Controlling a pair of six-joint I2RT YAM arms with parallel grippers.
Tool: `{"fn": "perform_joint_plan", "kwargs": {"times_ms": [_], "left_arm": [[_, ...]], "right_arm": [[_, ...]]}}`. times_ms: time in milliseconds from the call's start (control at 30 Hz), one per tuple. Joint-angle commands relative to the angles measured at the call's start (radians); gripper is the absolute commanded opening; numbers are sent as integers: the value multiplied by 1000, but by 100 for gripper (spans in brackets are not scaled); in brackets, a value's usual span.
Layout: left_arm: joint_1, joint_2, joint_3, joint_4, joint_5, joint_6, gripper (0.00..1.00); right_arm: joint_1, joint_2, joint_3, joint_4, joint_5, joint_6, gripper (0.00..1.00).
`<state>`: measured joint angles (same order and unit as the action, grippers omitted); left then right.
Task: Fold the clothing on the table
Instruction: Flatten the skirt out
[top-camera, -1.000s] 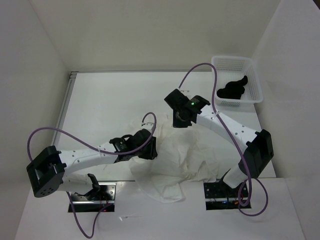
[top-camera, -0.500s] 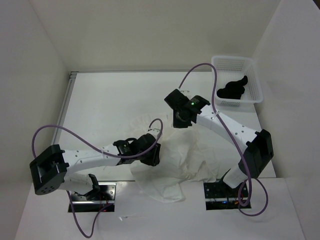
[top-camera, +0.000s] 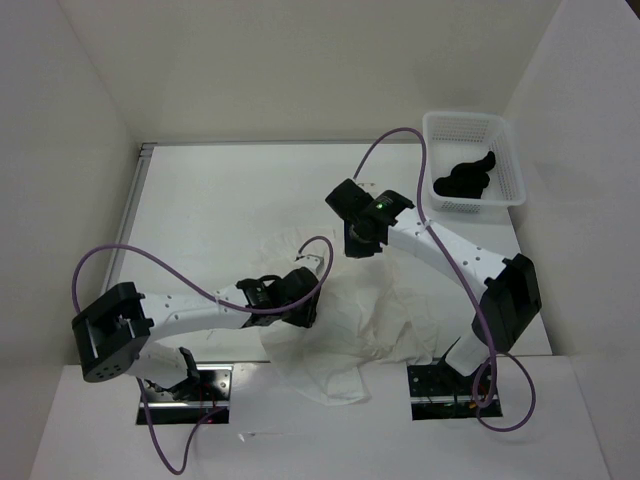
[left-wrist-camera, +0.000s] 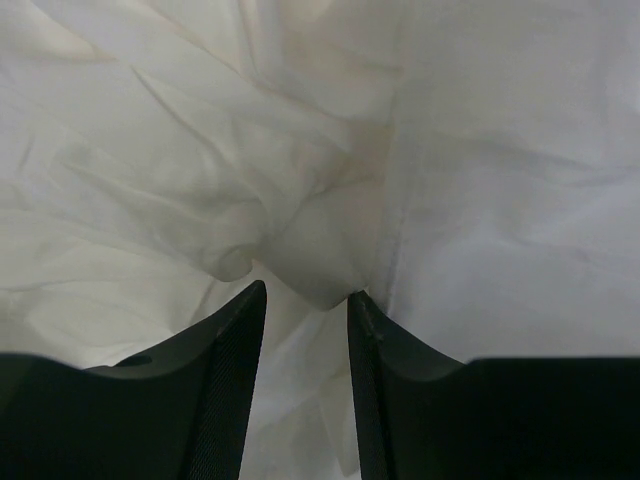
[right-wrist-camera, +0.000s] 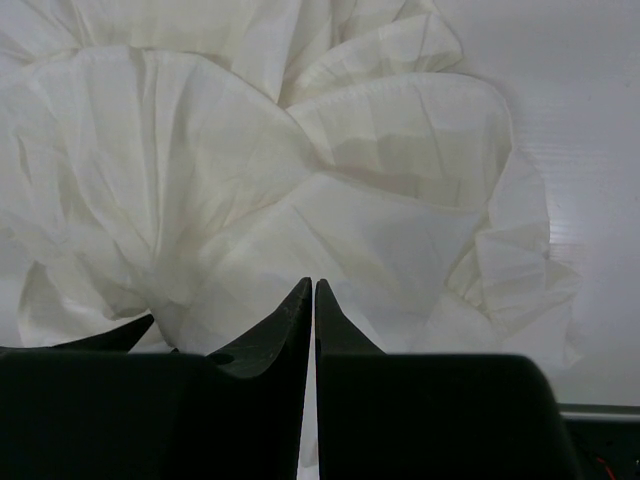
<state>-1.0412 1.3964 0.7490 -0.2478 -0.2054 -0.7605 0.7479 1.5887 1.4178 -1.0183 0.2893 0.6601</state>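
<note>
My left gripper (left-wrist-camera: 307, 295) is about half closed on a bunched ridge of the clothing (left-wrist-camera: 480, 150). Its two dark fingers (left-wrist-camera: 225, 390) flank the gathered fold, and creases fan away from the fingertips. Seen from above, that gripper (top-camera: 300, 305) is low over the garment's left side, with the white left arm reaching in from the near-left corner.

My right gripper (right-wrist-camera: 312, 285) has its jaws almost together, with only a hairline slit between the tips. No thin layer is caught in that slit. Beneath it the fabric (right-wrist-camera: 250, 180) spreads in pleated lobes, with a ruffled edge to the right lying on the bare table (right-wrist-camera: 560, 100). In the overhead view this gripper (top-camera: 358, 245) hangs at the far edge of the garment.

The clothing (top-camera: 370, 315) lies rumpled in the near centre of the table (top-camera: 210, 200), between the two arms. One flap spills towards the near edge, between the arm bases.

Well apart from it, at the far-right corner, stands a white mesh basket (top-camera: 460, 117) with a black cloth lump (top-camera: 463, 180) inside.
</note>
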Motion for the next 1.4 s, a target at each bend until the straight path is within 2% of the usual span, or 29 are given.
{"fn": "perform_joint_plan", "kwargs": {"times_ms": [0, 233, 267, 333, 367, 567, 633, 700, 733, 800, 833, 867, 967, 1033, 1100, 1200, 1300, 1367], "left_arm": [[-3, 18, 49, 51, -97, 15, 46], [-3, -2, 81, 76, -204, -33, 46], [-3, -2, 81, 76, -204, -33, 41], [-3, -2, 99, 88, -215, 6, 9], [-3, 21, 108, 88, -226, 6, 0], [-3, 56, 225, -5, -314, 85, 0], [26, 41, 361, -53, -315, 144, 0], [61, 32, 497, -163, -301, 217, 0], [93, 32, 650, -233, -313, 246, 0], [119, 73, 807, -298, -368, 321, 0], [141, 85, 955, -347, -391, 348, 0], [150, 113, 1028, -366, -428, 368, 0], [179, 147, 1223, -378, -396, 444, 0], [191, 182, 1279, -398, -358, 458, 0], [191, 213, 1296, -413, -324, 446, 0], [202, 253, 1209, -427, -290, 382, 0], [211, 231, 1022, -368, -240, 331, 0], [234, 208, 894, -309, -186, 287, 0]], "right_arm": [[-5, 8, 46, -16, 7, -13, 8], [-5, 8, 17, 17, -39, -13, 9], [-5, 8, 17, 26, -39, -13, 9], [-5, 8, 6, 26, -50, -13, 9], [-5, 8, 6, 36, -50, -13, 9], [-5, -22, -26, 66, -59, -13, 9], [-5, -51, -37, 80, -79, -13, 18], [-18, -61, -46, 107, -94, -26, 23], [-18, -76, -46, 130, -117, -27, 29], [-28, -99, -46, 155, -140, -48, 29], [-39, -114, -46, 179, -160, -48, 32], [-51, -114, -34, 190, -170, -59, 34], [-77, -142, -22, 221, -199, -82, 40], [-88, -151, -13, 244, -211, -91, 45], [-97, -151, -3, 244, -220, -100, 46], [-97, -151, 6, 253, -205, -111, 46], [-97, -151, 6, 231, -145, -111, 46], [-117, -163, -3, 241, -163, -111, 46]]}}
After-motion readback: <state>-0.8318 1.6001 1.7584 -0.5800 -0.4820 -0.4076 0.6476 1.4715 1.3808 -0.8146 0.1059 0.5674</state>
